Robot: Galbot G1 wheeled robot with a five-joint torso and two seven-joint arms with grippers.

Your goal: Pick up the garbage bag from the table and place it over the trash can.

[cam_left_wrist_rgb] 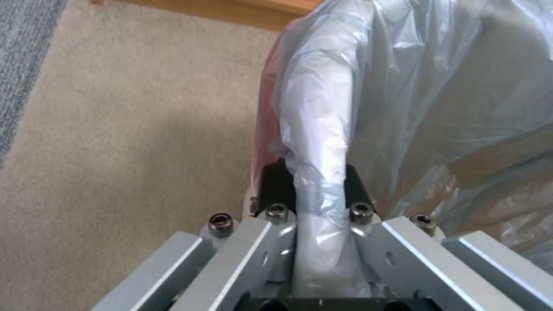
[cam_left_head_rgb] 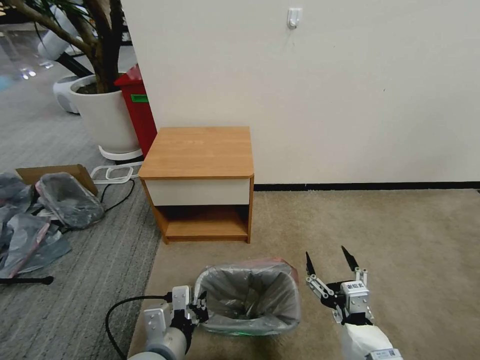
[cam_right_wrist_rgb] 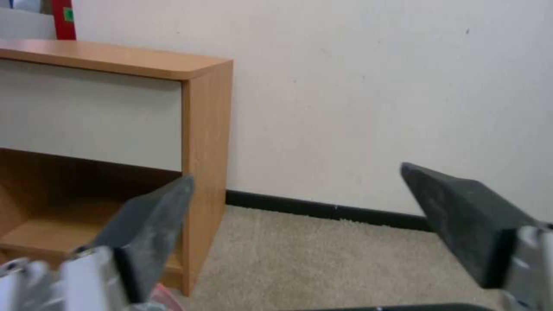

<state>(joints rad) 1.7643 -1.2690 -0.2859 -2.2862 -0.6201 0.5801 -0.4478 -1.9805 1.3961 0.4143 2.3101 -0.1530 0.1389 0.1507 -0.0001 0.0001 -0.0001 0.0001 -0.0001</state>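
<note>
Garbage bag [cam_left_head_rgb: 248,292] lines the trash can [cam_left_head_rgb: 250,326] on beige carpet [cam_left_head_rgb: 400,240] before my bench [cam_left_head_rgb: 200,150]. Left fingers [cam_left_wrist_rgb: 276,185] pinch its rim; right gripper [cam_left_head_rgb: 330,262] gapes empty beside it.

Setting: office/lab-type room w/ a mock-home corner, we judge. Evidence we log: plain white wall [cam_left_head_rgb: 350,90] w/ black baseboard; beige carpet [cam_left_head_rgb: 400,240] meeting grey striped office carpet [cam_left_head_rgb: 65,280]; lone wood nightstand [cam_left_head_rgb: 200,150] against wall; large potted tree in white planter [cam_left_head_rgb: 102,115]; tall red bin [cam_left_head_rgb: 137,110]; cardboard box [cam_left_head_rgb: 55,174] & heap of spare grey bags [cam_left_head_rgb: 45,215] on floor; loose black cable [cam_left_head_rgb: 120,197].
</note>
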